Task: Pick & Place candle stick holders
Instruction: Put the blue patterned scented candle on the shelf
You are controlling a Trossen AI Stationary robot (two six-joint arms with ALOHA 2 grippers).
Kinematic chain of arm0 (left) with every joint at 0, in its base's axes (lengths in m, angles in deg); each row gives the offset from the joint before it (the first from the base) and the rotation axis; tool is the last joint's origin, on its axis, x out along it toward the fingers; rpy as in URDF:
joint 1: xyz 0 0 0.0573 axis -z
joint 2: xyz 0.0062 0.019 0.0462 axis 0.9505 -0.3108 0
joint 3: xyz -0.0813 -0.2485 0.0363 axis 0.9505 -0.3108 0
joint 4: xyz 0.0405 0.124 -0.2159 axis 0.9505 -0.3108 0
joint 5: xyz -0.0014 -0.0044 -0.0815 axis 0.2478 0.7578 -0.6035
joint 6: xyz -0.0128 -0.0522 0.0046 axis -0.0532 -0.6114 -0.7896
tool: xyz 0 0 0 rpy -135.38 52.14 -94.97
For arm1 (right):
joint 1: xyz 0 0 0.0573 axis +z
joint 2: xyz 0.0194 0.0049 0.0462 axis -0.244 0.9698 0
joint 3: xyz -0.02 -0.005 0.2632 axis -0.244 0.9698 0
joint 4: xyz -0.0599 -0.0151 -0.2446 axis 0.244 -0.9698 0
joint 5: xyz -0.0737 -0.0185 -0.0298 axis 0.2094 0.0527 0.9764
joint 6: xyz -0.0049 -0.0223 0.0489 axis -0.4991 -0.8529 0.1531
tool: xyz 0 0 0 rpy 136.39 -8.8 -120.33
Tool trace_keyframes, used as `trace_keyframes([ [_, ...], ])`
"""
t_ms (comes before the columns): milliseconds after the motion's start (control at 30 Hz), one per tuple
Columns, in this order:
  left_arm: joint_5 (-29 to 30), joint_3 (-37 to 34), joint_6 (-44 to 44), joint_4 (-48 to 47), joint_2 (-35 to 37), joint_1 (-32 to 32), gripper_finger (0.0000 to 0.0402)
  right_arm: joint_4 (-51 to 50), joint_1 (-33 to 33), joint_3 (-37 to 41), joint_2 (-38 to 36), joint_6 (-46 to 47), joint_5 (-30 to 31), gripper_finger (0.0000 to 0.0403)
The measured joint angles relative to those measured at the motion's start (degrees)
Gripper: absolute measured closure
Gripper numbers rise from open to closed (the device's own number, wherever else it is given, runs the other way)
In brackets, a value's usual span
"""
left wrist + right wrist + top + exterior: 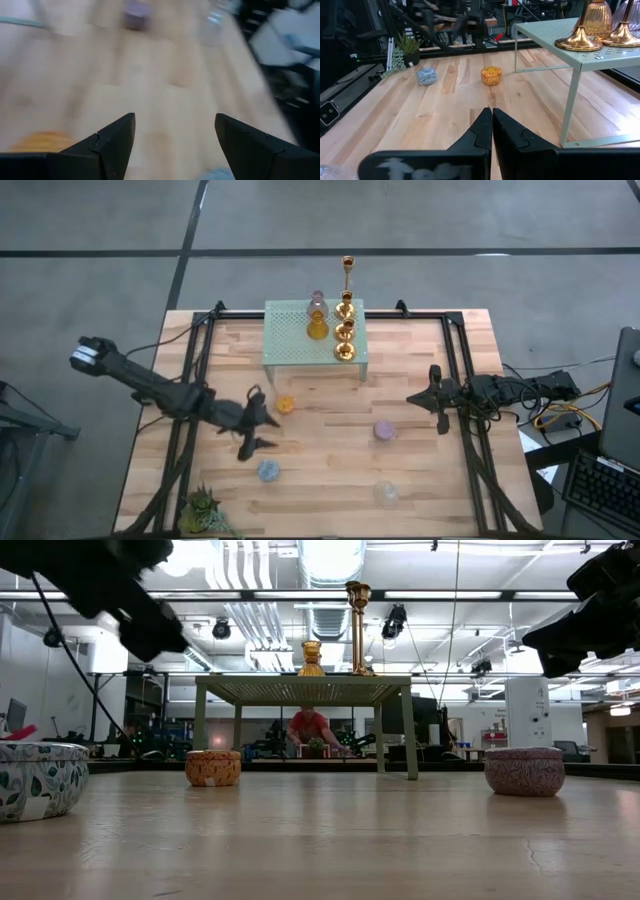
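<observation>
My left gripper [268, 432] [175, 117] hangs open above the wood between a squat orange holder [286, 404] [42, 141] and a blue one [268, 470], touching neither. A purple holder [384, 430] and a clear glass one [386, 493] stand farther right on the table. Gold candlesticks [345, 330], an amber glass holder [317, 328] and a pink one [318, 300] stand on the mint-green stand [290, 345]. A tall gold candlestick [348, 270] rises behind them. My right gripper [412, 399] [492, 111] waits shut at the table's right side, holding nothing.
A small spiky green plant [200, 508] sits at the near left corner. Black rails [190, 380] run along the table's left and right sides. The stand's legs [570, 112] rest on the far middle of the table. Bare wood lies between the scattered holders.
</observation>
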Motion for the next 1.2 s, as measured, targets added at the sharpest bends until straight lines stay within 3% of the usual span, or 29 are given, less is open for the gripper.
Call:
trace_keyframes([
  [100, 0.80, 1.27, -4.54, 0.43, -0.13, 4.95, 0.0124, 0.00, 0.00, 0.00, 0.00, 0.00, -0.02, 0.0394],
  [233, 6.24, 3.61, -5.96, 2.89, -0.17, 10.14, 0.0121, 0.00, -0.01, 0.00, 0.00, 0.00, -0.02, 0.0394],
  [467, 7.50, 7.65, -14.86, -6.17, -2.27, 14.74, 0.0070, 0.00, -0.01, 0.00, 0.00, 0.00, 0.00, 0.0394],
  [667, 7.40, 8.65, -21.68, -10.13, -6.22, 16.93, 0.0034, 0.02, 0.00, 0.00, 0.00, 0.00, 0.00, 0.0394],
  [800, 6.44, 8.39, -25.54, -14.98, -9.39, 16.93, 0.0034, 0.01, -0.01, 0.00, 0.00, 0.00, 0.00, 0.0394],
  [1200, 4.96, 10.99, -27.10, -13.20, -24.81, 19.77, 0.0034, 0.00, -0.02, 0.00, 0.00, 0.00, -0.01, 0.0394],
])
